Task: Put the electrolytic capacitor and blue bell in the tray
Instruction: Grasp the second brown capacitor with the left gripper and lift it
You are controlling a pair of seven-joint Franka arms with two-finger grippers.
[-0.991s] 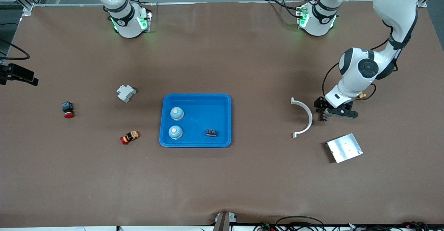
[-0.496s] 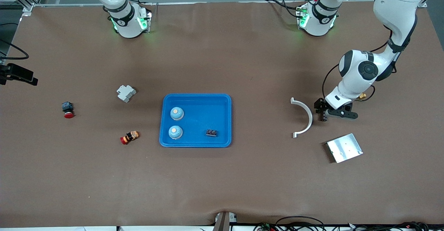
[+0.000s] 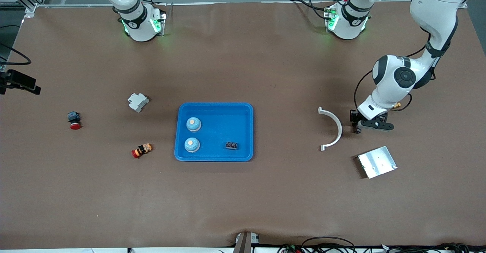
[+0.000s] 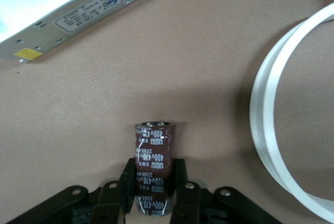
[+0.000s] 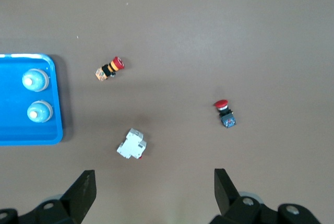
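My left gripper [image 3: 356, 125] is shut on a dark maroon electrolytic capacitor [image 4: 154, 156], low over the table beside a white curved strip. The black fingers [image 4: 128, 182] press on both sides of the capacitor's body. The bright-blue tray [image 3: 228, 122] lies mid-table and also shows in the right wrist view [image 5: 15, 130]. Two light-blue bells [image 3: 193, 124] [image 3: 192, 144] sit in it at the right arm's end, with a small black part [image 3: 231, 145] beside them. My right gripper [image 5: 154, 195] is open and empty, high over the right arm's end of the table, at the edge of the front view.
A white curved strip [image 3: 332, 127] lies between the tray and my left gripper. A silver metal-cased power supply lies nearer the front camera. A grey-white block [image 3: 137, 101], a red-and-orange button [image 3: 141, 150] and a red-and-black button [image 3: 74, 120] lie toward the right arm's end.
My left gripper's fingers have closed in on the capacitor, and the hand has shifted slightly toward the left arm's end. Nothing else has moved.
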